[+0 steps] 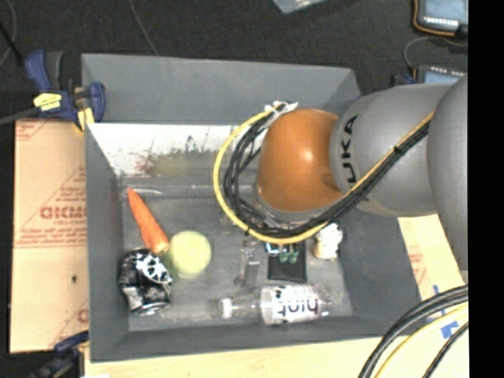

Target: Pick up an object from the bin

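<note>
Clear bottle (287,306) on scuffed grey bin floor (201,211), by front wall; fingers (250,269) just beside, spread unclear.

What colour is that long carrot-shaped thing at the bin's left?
The carrot is orange; the camera view shows it best.

My grey metal arm (402,156): in from right.
My round orange wrist cover (295,160): uppermost.
My gripper (261,263): down beneath it.

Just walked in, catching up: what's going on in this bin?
A KUKA arm reaches into the grey bin from the view's right; its gripper sits low near the middle, behind a clear bottle lying by the front wall. A pale green ball, an orange carrot and a black-and-white thing lie on the view's left. No grasp is visible.
</note>
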You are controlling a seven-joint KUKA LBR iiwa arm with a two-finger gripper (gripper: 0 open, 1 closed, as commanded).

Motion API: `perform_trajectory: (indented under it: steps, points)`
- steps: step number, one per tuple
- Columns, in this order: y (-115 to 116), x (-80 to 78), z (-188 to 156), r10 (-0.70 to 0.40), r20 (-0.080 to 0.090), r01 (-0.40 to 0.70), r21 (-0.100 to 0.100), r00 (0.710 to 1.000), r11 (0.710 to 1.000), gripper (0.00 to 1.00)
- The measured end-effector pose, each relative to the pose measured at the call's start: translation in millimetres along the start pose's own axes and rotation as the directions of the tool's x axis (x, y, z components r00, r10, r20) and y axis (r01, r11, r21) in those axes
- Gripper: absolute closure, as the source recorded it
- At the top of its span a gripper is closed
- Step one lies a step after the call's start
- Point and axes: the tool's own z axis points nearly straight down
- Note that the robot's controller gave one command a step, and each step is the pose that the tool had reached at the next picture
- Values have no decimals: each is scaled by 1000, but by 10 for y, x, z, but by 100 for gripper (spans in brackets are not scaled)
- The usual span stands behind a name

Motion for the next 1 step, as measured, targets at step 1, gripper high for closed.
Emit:
perform_trajectory:
  steps: [1]
  points:
    - [431,-519,246,-113,3,113,-2,994,994,0]
